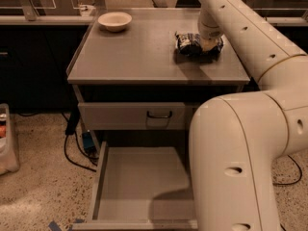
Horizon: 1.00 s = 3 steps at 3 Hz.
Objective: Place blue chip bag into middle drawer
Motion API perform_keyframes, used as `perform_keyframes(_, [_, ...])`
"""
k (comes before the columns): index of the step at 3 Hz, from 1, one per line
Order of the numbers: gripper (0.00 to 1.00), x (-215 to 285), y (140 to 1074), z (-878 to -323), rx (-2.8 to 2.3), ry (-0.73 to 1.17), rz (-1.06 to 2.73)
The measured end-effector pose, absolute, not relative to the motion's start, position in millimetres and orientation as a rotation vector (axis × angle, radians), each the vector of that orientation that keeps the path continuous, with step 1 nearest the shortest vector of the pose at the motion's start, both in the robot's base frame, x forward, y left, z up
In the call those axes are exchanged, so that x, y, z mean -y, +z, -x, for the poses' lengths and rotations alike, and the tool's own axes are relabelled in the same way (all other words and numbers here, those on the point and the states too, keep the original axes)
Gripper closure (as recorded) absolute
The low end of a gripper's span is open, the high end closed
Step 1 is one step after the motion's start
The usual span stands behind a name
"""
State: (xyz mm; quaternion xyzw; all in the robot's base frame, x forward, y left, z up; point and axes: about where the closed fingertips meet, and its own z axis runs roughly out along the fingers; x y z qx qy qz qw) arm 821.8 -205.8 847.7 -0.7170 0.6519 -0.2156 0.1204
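The blue chip bag [188, 43] is at the right rear of the grey cabinet top [139, 57], crumpled, with a shadow under it. My gripper [208, 43] comes down from the white arm right into the bag's right half and is shut on it. The middle drawer [137, 177] is pulled out wide below the cabinet, its flat grey floor bare. The arm's big white lower link [240, 162] covers the drawer's right side.
A cream bowl [114, 20] stands at the back left of the cabinet top. A closed drawer front with a black handle [159, 114] sits above the open drawer. Black cables and a blue plug [88, 142] lie on the floor at left, beside a white bin [6, 138].
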Motion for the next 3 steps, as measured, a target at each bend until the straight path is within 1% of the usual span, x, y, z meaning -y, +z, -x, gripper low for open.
perform_keyframes(1, [1.0,200,882,-817,-1.853,-0.7,2.073])
perform_keyframes(2, [1.0,195,938,-799,-1.776,-0.805,2.036])
perform_keyframes(3, [1.0,195,976,-766,-1.698,-0.809,2.012])
